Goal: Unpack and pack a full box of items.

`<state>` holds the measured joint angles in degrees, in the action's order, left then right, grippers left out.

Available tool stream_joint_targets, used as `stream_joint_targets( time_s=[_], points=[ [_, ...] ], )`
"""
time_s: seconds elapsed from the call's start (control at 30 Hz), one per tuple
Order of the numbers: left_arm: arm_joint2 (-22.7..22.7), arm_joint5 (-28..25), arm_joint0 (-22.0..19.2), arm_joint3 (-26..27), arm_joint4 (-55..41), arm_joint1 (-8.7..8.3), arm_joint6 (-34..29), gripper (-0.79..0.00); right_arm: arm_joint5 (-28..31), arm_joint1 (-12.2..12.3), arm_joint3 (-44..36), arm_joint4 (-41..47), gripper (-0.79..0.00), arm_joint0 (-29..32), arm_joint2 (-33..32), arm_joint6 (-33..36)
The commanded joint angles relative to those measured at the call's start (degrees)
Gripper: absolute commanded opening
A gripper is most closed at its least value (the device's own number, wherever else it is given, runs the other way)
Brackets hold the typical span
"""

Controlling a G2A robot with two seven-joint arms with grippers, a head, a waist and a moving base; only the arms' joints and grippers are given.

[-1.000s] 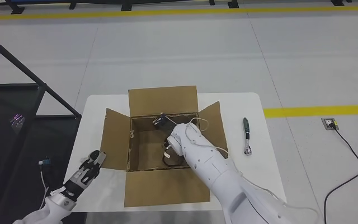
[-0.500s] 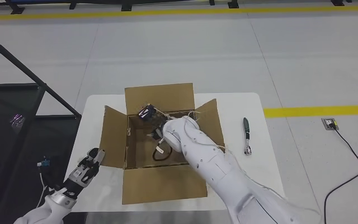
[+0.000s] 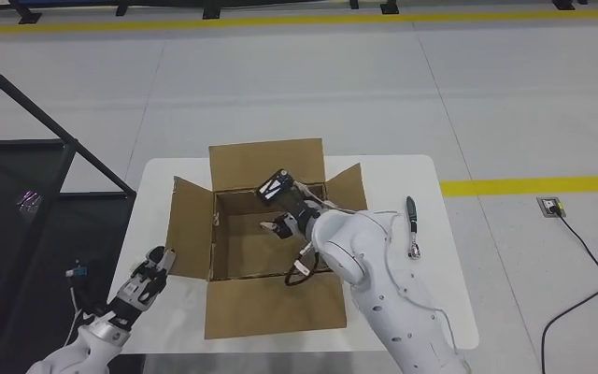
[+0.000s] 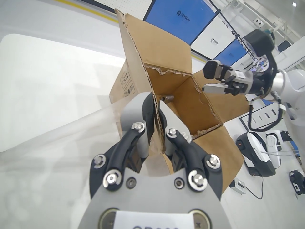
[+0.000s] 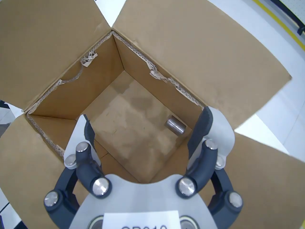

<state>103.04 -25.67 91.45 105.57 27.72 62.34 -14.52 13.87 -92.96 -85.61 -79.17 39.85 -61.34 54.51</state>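
A brown cardboard box [image 3: 266, 164] with its 4 flaps folded outward is seen on a white rectangular table [image 3: 159, 187]. The left gripper [image 4: 156, 110] is pressed together on the edge of the box's left-hand flap, the cardboard being pinched between its 2 fingers. The right gripper [image 5: 146, 120] is held above the open box, its fingers spread wide with nothing between them. 1 small grey metal cylinder [image 5: 175, 125] is found on the box floor beside a wall, apparently lying on its side. A slim tool with a dark green handle [image 3: 412, 227] is laid on the table to the right of the box, apart from it.
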Motion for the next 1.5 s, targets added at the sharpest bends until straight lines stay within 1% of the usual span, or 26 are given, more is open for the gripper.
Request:
stream_joint_targets(
  time_s=[0.0, 0.17, 0.27, 0.33, 0.4, 0.53, 0.63, 0.7, 0.77, 0.83, 0.9, 0.97, 1.0, 1.03, 1.07, 1.13, 1.17, 1.2, 1.23, 1.47],
  points=[
    [-0.04, 0.95, 0.06, 0.37, -0.67, 0.02, -0.59, 0.000, -0.03, -0.05, 0.31, 0.01, 0.000, -0.23, 0.22, -0.83],
    [0.27, 4.41, 0.44, 2.02, -3.66, 0.02, -3.32, 0.000, -0.05, -0.04, 0.33, 0.02, 0.000, -0.07, 0.19, -1.20],
    [1.04, 6.47, 0.55, 3.12, -4.88, 0.00, -4.28, 0.000, 2.46, 0.35, -0.17, 2.86, 0.000, 0.87, -1.86, -3.82],
    [1.28, 6.77, 0.72, 3.56, -4.98, -0.01, -4.46, 0.000, 4.44, 0.82, -3.12, 4.93, 0.000, 2.25, -4.02, -4.86],
    [1.41, 6.60, 0.89, 3.72, -4.80, -0.01, -4.42, 0.000, 4.92, 1.41, -7.35, 6.61, 0.000, 4.51, -7.09, -5.13],
    [1.27, 6.03, 1.15, 4.10, -3.64, -0.01, -4.03, 0.000, 5.06, 2.59, -15.33, 11.92, 0.000, 9.06, -14.60, -3.53],
    [1.13, 5.72, 1.15, 4.26, -3.31, 0.00, -3.84, 0.000, 4.94, 3.40, -17.39, 17.69, 0.000, 10.81, -20.41, 0.19],
    [1.07, 5.74, 1.02, 4.23, -3.25, 0.00, -3.81, 0.000, 3.24, 3.87, -16.80, 20.12, 0.000, 10.52, -23.62, 3.50],
    [1.00, 5.77, 0.82, 4.12, -3.20, 0.00, -3.83, 0.000, 2.16, 4.27, -14.91, 22.41, 0.000, 9.28, -25.38, 7.35],
    [0.88, 5.69, 0.61, 3.87, -2.96, 0.00, -3.67, 0.000, 0.62, 4.68, -12.59, 23.25, 0.000, 7.90, -27.11, 9.45],
    [0.75, 5.64, 0.50, 3.71, -2.78, 0.02, -3.50, 0.000, -0.23, 5.01, -9.83, 25.07, 0.000, 6.23, -27.77, 12.48],
    [0.64, 5.62, 0.44, 3.62, -2.70, 0.03, -3.41, 0.000, 0.11, 5.37, -7.09, 26.72, 0.000, 4.55, -28.06, 15.30],
    [0.58, 5.62, 0.41, 3.57, -2.66, 0.03, -3.37, 0.000, 0.54, 5.54, -5.99, 27.76, -0.095, 3.87, -28.40, 15.67],
    [0.54, 5.77, 0.38, 3.49, -2.58, 0.04, -3.25, 0.000, 1.24, 5.73, -4.91, 28.37, -0.296, 3.43, -28.55, 16.05],
    [0.45, 5.95, 0.35, 3.46, -2.41, 0.06, -3.13, 0.000, 1.83, 5.91, -3.96, 28.98, -0.425, 3.06, -28.66, 16.39],
    [0.21, 6.16, 0.34, 3.43, -2.28, 0.10, -2.81, 0.000, 2.55, 6.22, -2.11, 30.23, -0.570, 2.50, -28.77, 16.50],
    [0.10, 6.24, 0.37, 3.40, -2.26, 0.12, -2.77, 0.000, 2.84, 6.38, -1.41, 30.43, -0.613, 2.16, -28.72, 16.51],
    [0.01, 6.27, 0.38, 3.38, -2.21, 0.13, -2.69, 0.000, 2.91, 6.52, -0.79, 30.58, -0.680, 1.88, -28.69, 16.30],
    [-0.05, 6.31, 0.39, 3.35, -2.11, 0.14, -2.60, 0.000, 2.94, 6.65, -0.28, 30.85, -0.785, 1.65, -28.59, 16.19],
    [-0.45, 6.75, 0.49, 3.25, -1.86, 0.24, -1.99, 0.000, 2.57, 7.56, 0.61, 31.96, -0.785, 0.86, -27.84, 15.14]
  ],
)
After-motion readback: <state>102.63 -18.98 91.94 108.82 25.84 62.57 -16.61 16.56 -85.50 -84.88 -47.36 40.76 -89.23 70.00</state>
